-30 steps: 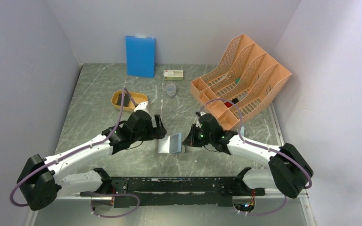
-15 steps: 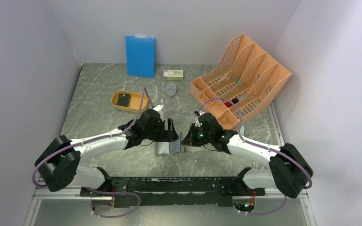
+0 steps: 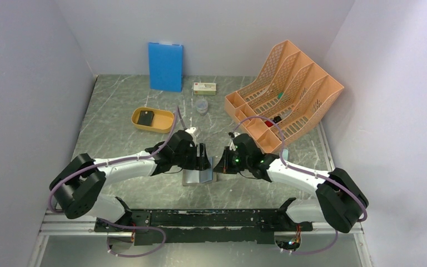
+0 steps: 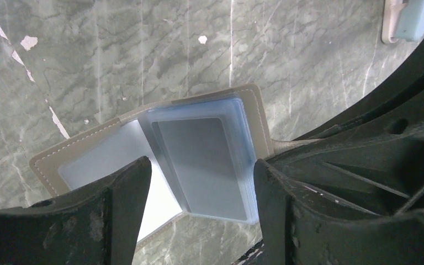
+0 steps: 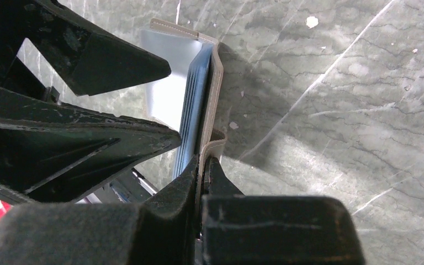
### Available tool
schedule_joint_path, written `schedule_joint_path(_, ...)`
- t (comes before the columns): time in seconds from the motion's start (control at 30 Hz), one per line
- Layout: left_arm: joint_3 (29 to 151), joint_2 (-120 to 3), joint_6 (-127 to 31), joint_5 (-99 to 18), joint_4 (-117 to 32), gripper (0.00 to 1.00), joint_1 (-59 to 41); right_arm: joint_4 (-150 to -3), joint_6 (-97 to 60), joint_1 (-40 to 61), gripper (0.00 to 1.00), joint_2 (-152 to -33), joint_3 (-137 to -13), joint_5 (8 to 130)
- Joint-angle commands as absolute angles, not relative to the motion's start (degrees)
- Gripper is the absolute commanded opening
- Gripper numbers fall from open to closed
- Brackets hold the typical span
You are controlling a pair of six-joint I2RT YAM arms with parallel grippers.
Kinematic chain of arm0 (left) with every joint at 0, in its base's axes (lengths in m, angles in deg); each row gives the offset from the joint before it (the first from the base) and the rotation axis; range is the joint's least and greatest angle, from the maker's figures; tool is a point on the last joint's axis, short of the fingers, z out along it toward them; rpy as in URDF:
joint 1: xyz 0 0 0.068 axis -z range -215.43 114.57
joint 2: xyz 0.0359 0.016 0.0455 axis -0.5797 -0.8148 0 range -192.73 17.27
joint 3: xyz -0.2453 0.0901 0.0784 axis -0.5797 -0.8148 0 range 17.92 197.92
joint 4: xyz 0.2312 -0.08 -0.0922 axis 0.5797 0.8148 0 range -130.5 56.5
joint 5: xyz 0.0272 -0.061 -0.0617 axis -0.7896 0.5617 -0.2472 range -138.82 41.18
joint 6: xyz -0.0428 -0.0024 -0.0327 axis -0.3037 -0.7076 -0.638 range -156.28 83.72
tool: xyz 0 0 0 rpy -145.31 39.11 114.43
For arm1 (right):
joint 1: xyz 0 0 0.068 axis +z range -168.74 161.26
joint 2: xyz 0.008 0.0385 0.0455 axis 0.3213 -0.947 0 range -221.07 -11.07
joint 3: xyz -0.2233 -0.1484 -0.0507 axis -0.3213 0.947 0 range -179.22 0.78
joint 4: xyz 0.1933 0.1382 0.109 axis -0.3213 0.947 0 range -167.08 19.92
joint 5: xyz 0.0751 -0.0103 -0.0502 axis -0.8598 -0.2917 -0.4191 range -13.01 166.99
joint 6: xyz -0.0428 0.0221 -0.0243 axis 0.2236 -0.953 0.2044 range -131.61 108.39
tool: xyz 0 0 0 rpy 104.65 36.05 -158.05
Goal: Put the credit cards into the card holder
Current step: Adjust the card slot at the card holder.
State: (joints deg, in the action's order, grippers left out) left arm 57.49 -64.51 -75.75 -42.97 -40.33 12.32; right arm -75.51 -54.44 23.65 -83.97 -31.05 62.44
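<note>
Card holder (image 3: 199, 177) sits open on the bench (image 3: 117, 128), near the front, right btwn the two arms. Right pincer (image 3: 221, 166) is clamped tight on the holder's outer cover at its right edge, w/ that flap standing up on edge in the right wrist view. Left pincer (image 4: 201, 165) hangs over the pale inner pockets w/ its fingers (image 4: 127, 187) spread wide, nothing gripped. One dark credit card (image 3: 145, 117) lies in the yellow tray (image 3: 167, 115), well apart from the holder, back-left. Blue board (image 3: 165, 66) leans on the back wall, orange file rack (image 3: 283, 94) on the right.
</note>
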Motion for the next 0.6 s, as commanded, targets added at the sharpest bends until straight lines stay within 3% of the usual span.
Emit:
schedule_joint_path(0.0, 56.51, -65.87, -74.23, -42.2, -42.47, 0.72, 13.12, -76.83, -54.91, 24.02, 0.0, -83.86, -32.44, 61.45)
schedule_joint_path(0.23, 56.68, -67.72, -74.53, -43.57, -42.33, 0.72, 14.37, -78.29, -55.28, 24.51, 0.0, -83.72, -32.16, 61.79)
schedule_joint_path(0.57, 55.67, -66.99, -76.0, -48.43, -38.71, 0.58, 14.47, -77.87, -55.35, 24.63, 0.0, -82.75, -31.31, 62.56)
